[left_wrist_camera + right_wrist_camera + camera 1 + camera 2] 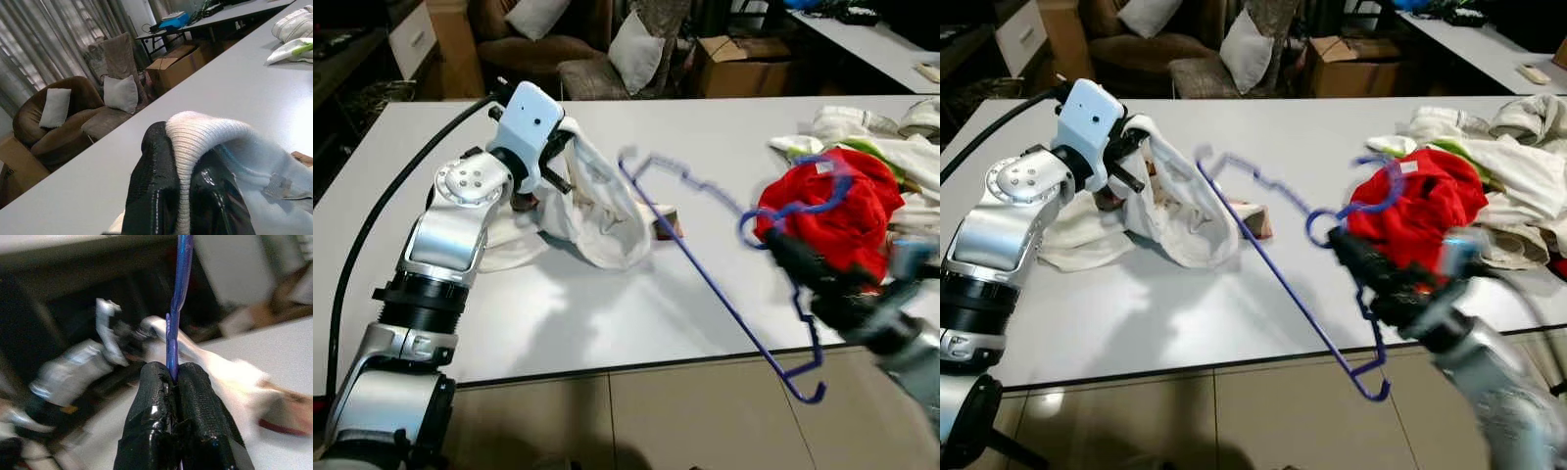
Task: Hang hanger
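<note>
Cloth first: the left gripper (551, 157) is clenched on the ribbed edge of a white garment (597, 211), lifting it off the table (607, 323) so its opening faces the hanger. To its right, the right gripper (1356, 257) pinches the blue hanger (705, 269) near its hook, the far shoulder reaching toward the garment, apparently for threading inside. Beyond lies a red garment (842, 211).

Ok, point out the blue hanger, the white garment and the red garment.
blue hanger (724, 299): left eye view, on its long straight bar.
white garment (607, 211): left eye view, on the hanging cloth below the left gripper.
red garment (847, 215): left eye view, middle of the heap.
</note>
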Controlling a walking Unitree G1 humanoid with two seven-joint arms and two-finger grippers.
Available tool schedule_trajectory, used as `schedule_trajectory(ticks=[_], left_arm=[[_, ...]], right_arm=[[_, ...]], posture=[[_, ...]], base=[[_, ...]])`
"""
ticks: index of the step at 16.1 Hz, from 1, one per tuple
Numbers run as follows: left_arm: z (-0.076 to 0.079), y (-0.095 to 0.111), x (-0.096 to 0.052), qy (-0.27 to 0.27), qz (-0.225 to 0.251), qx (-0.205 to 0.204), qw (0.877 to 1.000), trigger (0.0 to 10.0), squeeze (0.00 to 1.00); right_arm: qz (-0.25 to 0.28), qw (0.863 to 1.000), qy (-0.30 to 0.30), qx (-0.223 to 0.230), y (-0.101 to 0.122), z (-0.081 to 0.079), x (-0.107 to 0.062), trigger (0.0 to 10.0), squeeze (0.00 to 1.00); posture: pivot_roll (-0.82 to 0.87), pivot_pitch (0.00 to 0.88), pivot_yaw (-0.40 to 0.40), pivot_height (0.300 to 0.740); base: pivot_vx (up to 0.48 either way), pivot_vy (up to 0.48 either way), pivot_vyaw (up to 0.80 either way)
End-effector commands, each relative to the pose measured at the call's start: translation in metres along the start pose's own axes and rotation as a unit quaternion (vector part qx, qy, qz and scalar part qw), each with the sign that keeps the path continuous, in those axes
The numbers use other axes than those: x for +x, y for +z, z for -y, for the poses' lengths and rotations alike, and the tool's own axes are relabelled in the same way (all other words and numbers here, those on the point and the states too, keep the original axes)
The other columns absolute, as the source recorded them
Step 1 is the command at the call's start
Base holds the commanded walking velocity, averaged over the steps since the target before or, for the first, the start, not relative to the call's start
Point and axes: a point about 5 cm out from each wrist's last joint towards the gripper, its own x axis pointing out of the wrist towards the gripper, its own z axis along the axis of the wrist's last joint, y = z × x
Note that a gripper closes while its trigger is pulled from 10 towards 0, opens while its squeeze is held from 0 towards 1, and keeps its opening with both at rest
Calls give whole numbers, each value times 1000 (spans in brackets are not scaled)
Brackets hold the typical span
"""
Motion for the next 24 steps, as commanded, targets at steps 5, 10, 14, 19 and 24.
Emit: schedule_trajectory(ticks=[5,10,14,19,24], left_arm=[[1,8,0,1,18,0,1000,0,0],[1,8,0,1,18,0,1000,0,0],[1,8,0,1,18,0,1000,0,0],[2,9,0,1,19,0,1000,0,0],[10,21,-4,-39,28,8,999,0,0]], right_arm=[[-39,999,20,11,-5,-8,-2,10000,0],[-39,999,20,11,-5,-8,-2,10000,0],[-39,999,20,11,-5,-8,-2,10000,0],[-50,999,16,13,-6,-7,-2,10000,0],[-197,966,-151,-66,-51,45,49,10000,0]], posture=[[-91,0,-40,740],[-91,0,-40,740],[-91,0,-40,740],[-91,0,-40,740],[-70,0,-60,740]], base=[[0,0,0],[0,0,0],[0,0,0],[0,0,0],[0,0,0]])
